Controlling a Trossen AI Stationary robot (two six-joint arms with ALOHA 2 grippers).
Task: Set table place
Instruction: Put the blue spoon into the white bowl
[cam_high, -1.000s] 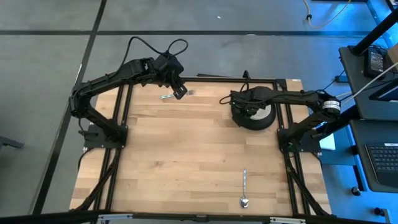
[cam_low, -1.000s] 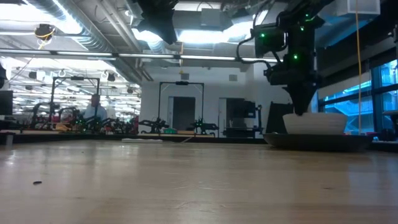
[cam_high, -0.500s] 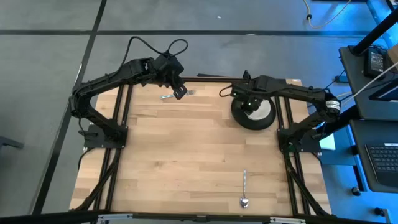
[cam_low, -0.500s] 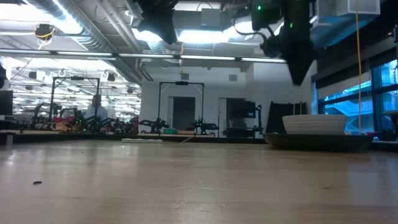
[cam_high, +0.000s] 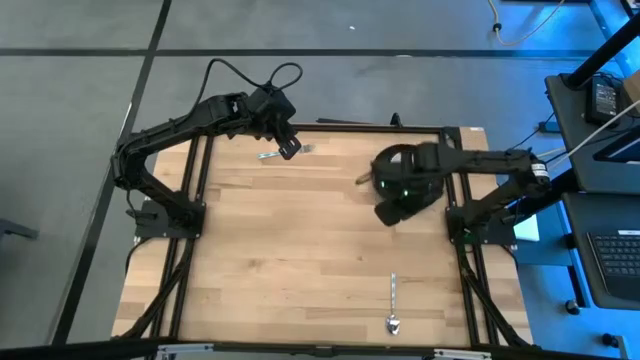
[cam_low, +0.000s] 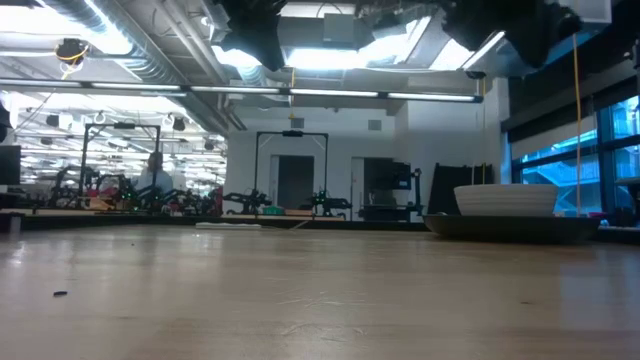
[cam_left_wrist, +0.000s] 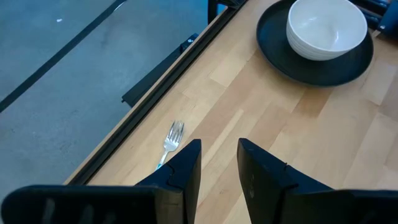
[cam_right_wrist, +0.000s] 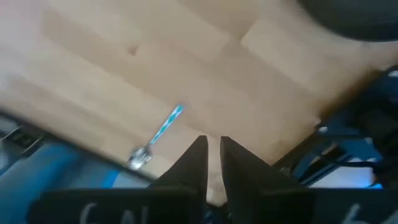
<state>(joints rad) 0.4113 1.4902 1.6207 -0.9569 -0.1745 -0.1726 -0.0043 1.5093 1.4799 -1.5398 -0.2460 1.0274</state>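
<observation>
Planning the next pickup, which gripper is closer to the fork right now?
Left. The left gripper hovers right beside the fork at the table's far edge; the right gripper hangs by the plate.

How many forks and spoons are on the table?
2. The fork lies near the table's far edge under the left arm. The spoon lies near the front edge, right of middle. None seems hidden.

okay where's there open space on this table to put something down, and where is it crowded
Most of the table is bare: the whole middle and left side, bordered by the fork at the far edge and the spoon near the front right. It is crowded at the far right, where the right pincer hangs over the black plate holding the white bowl.
</observation>
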